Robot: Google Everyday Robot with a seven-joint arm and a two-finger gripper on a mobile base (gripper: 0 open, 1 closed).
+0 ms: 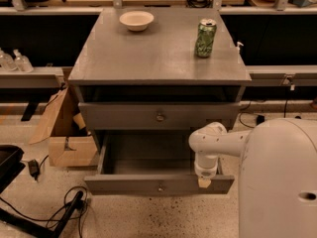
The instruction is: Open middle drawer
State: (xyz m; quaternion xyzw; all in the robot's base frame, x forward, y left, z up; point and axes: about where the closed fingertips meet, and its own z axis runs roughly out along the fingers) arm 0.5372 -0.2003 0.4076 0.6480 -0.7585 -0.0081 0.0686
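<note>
The middle drawer, a grey wooden one with a wide flat front and one small round metal knob, stands pulled well out from the front edge of the grey wooden desk, its inside bare to view. My gripper hangs pointing down at the top edge of that front, towards its right end. I cannot tell how far it is open, but it is pulling the drawer further out. My white arm reaches to it from the right.

I count two drawer fronts. The second grey front sits closed above, also with one metal knob.

On the desk top are two things: one round cream bowl near the back edge, left of centre, and one green drinks can upright near the right edge.

Beyond the left edge, one brown cardboard box sits on the floor, and two clear plastic bottles stand on a ledge.
</note>
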